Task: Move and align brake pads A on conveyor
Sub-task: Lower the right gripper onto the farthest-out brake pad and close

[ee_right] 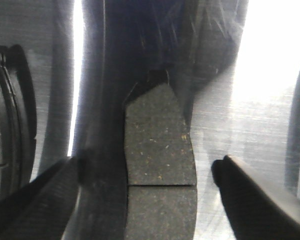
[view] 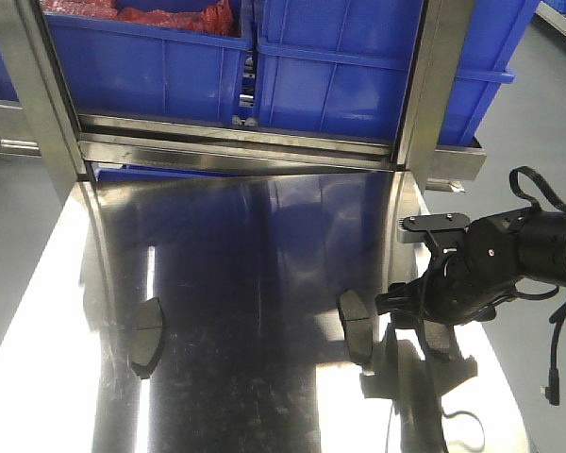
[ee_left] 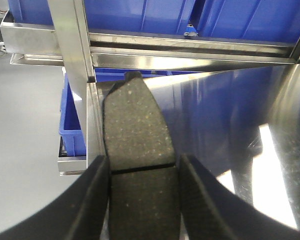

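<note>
Brake pad (ee_left: 132, 125) clamped in left gripper (ee_left: 143, 160), right gripper (ee_right: 147, 164) astride second pad (ee_right: 159, 130)

High front view and close wrist views share the steel table (view: 264, 283).

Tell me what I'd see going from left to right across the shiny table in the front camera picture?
Left brake pad → middle brake pad → the robot's right tool, open.
</note>
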